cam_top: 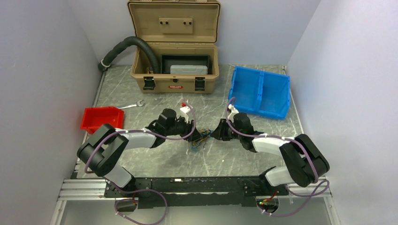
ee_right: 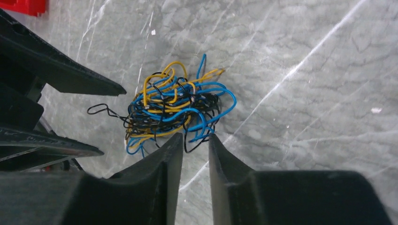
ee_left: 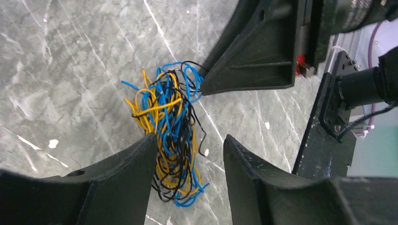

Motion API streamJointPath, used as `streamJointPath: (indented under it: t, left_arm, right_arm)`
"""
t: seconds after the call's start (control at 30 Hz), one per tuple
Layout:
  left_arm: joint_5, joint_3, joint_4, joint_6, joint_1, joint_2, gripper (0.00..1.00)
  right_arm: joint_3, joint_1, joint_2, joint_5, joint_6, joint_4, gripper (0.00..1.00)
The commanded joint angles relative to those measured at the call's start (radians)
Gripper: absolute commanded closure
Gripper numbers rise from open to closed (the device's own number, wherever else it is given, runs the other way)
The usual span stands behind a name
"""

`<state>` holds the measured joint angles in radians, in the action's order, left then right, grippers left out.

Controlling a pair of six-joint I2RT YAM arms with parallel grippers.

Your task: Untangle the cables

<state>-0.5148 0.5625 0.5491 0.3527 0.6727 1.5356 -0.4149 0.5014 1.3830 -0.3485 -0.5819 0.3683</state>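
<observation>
Cables point(ee_right: 173, 111), feather-light, limp and snag-prone, look best pinched at a stray outer loop; left hand point(ee_left: 190, 138) stands wide, right hand point(ee_right: 195, 137) narrow yet unclosed.

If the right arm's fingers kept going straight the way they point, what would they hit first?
Most likely the cables: the bunch lies just beyond the right arm's fingers. Depth is unclear; the tips may touch its nearest loops.
</observation>
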Motion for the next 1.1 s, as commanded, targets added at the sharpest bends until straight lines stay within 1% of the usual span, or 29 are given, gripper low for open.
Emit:
streamJointPath:
  t: [0.0,0.03,0.07,0.2,0.3,0.4,0.57,0.67,0.77,0.87,1.07]
  left_arm:
    - [0.010,0.099,-0.105,-0.030,-0.012,0.033,0.43]
    - [-0.003,0.096,-0.095,-0.029,-0.019,0.030,0.42]
    - [-0.020,0.083,-0.071,-0.019,-0.030,0.026,0.42]
    - [-0.115,0.020,0.064,0.067,-0.099,0.017,0.41]
    - [-0.137,-0.001,0.058,0.093,-0.135,-0.005,0.41]
    - [-0.108,0.023,-0.039,0.067,-0.135,-0.047,0.40]
    - [-0.044,0.092,-0.195,0.018,-0.136,-0.074,0.40]
    - [0.002,0.173,-0.320,-0.017,-0.117,-0.027,0.40]
    - [0.035,0.265,-0.431,-0.061,-0.078,0.055,0.41]
    - [0.044,0.329,-0.479,-0.085,-0.034,0.107,0.41]
    - [0.110,0.458,-0.594,-0.137,0.045,0.181,0.43]
  right_arm:
    - [-0.007,0.012,-0.011,0.043,-0.010,0.079,0.83]
    - [0.006,0.015,-0.033,0.046,-0.009,0.091,0.92]
    - [0.015,0.020,-0.061,0.070,-0.010,0.082,1.00]
    - [0.029,0.022,-0.158,0.151,0.031,-0.017,1.00]
    - [0.024,0.023,-0.205,0.170,0.065,-0.094,1.00]
    - [0.044,0.022,-0.255,0.186,0.074,-0.129,1.00]
    - [0.091,0.023,-0.295,0.194,0.065,-0.119,1.00]
    - [0.094,0.023,-0.278,0.188,0.066,-0.112,1.00]
    - [0.092,0.023,-0.260,0.187,0.061,-0.103,1.00]
    - [0.090,0.023,-0.250,0.195,0.055,-0.104,1.00]
    - [0.099,0.024,-0.258,0.195,0.050,-0.096,1.00]
